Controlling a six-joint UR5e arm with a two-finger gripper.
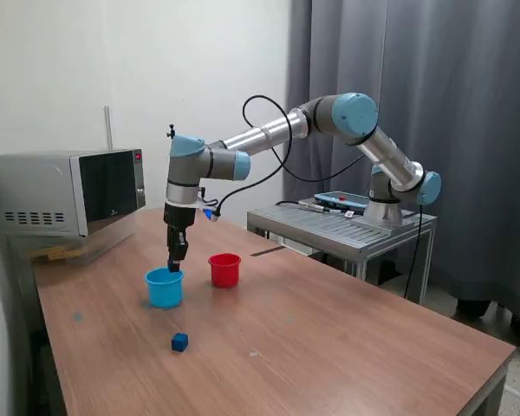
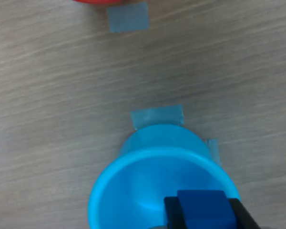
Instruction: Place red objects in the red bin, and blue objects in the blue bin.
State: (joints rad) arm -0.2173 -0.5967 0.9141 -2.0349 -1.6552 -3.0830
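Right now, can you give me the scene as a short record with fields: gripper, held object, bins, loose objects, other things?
gripper: the gripper is directly above the blue bin, shut on a blue cube
held object: blue cube between the fingers, over the bin's opening
blue bin: blue bin upright on the table; what shows of its inside in the wrist view is bare
red bin: red bin upright, on the exterior view's right of the blue bin, apart from it
loose objects: a second blue cube on the table
other things: microwave

You can read no text, label, brand or number in either view; the small red display on the microwave (image 1: 69, 191) is too small to make out.
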